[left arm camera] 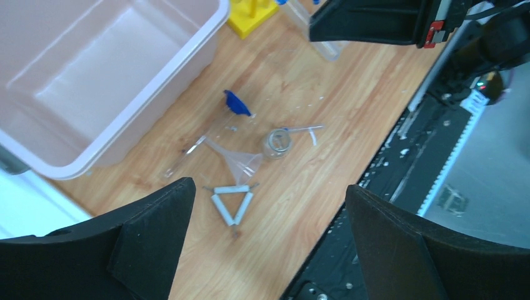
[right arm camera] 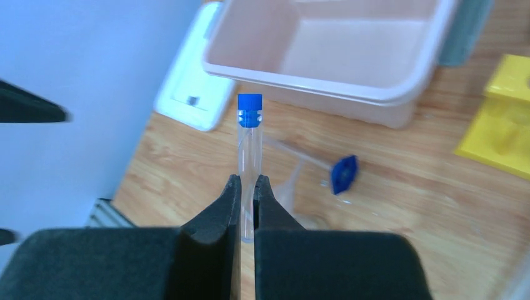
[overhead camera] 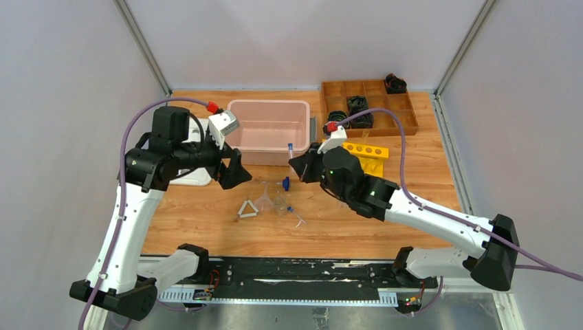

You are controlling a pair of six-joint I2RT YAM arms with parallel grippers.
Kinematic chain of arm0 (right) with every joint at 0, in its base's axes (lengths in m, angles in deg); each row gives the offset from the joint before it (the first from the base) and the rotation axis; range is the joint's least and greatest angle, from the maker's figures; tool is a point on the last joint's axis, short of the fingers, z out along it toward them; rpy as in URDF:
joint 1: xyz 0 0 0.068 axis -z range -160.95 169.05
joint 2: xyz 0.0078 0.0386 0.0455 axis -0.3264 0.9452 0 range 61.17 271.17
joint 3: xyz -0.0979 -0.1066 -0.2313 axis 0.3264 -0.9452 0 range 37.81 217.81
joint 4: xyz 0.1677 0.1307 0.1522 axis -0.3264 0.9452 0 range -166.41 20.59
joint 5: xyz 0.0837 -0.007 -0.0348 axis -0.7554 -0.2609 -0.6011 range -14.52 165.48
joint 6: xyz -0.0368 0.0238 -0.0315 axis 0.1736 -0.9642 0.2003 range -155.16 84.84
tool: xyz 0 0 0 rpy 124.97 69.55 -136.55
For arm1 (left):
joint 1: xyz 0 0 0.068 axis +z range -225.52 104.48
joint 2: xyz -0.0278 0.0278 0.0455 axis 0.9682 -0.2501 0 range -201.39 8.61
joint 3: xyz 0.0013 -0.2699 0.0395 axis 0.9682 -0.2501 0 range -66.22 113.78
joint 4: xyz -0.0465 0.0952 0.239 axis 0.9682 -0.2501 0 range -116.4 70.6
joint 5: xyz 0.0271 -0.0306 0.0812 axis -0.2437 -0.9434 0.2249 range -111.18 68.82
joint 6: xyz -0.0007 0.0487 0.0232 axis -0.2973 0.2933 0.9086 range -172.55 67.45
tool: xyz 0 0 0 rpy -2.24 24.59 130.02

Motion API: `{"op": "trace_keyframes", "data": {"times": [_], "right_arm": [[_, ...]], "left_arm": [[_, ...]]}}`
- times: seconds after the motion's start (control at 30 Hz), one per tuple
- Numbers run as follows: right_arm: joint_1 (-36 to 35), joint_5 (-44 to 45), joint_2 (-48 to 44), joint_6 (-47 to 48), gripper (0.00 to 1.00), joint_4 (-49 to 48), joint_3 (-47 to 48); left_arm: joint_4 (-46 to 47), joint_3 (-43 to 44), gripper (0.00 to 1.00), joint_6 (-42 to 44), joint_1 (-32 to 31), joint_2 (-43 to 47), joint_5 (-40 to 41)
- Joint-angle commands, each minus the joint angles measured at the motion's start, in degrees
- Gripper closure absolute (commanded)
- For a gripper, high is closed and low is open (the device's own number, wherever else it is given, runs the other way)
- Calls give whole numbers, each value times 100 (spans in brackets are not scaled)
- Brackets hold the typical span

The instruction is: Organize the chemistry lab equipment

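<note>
Above the tabletop [overhead camera: 206, 223], right pincer [right arm camera: 247, 187] grips a tube [right arm camera: 250, 147] low down, so it could pivot loose; left pincer [left arm camera: 269, 190] gapes.

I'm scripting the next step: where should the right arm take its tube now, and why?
Probably swing the right gripper toward the open left one: it pinches a blue-capped tube upright, cap up, ready to hand over.

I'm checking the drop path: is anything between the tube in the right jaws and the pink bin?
Nothing visible. The capped tube, shut in the right gripper, is raised before the pink bin, with only tabletop between.
</note>
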Motion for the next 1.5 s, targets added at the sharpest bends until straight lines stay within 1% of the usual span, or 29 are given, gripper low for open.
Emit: {"op": "trace_keyframes", "data": {"times": [0.0, 0.07, 0.13, 0.2, 0.3, 0.47, 0.57, 0.73, 0.87, 1.07, 1.23, 1.47], "right_arm": [[-451, -173, 122, -158, 100, -988, 531], [-666, -122, 222, -36, 100, -1229, 714], [-866, 15, 268, 45, 100, -1487, 801], [-1015, 132, 285, 57, 100, -1681, 838], [-1170, 223, 308, 81, 100, -1932, 853], [-1286, 282, 355, 186, 100, -2091, 871], [-1300, 276, 343, 223, 100, -2120, 875], [-1306, 222, 370, 277, 100, -2289, 876], [-1311, 207, 417, 263, 100, -2436, 847], [-1311, 204, 461, 309, 100, -2514, 911], [-1343, 242, 520, 368, 100, -2624, 944], [-1406, 233, 615, 477, 100, -2697, 1019]], "left_arm": [[32, 133, 6, -385, -33, 50, -607], [32, 100, 8, -528, -33, 50, -696], [93, 8, 14, -735, -33, 49, -862], [360, -219, 20, -1139, -33, 110, -989], [987, -475, 27, -1709, -31, 279, -1076], [2266, -811, 33, -2694, -25, 637, -1245], [2584, -1003, 36, -3002, -33, 695, -1394], [2558, -1098, 49, -3065, -30, 631, -1548], [2572, -1033, 55, -3133, -29, 539, -1859], [2703, -1137, 68, -3300, -33, 503, -1950], [2722, -1285, 71, -3386, -33, 498, -2065], [2811, -1408, 70, -3522, -30, 515, -2164]]}}
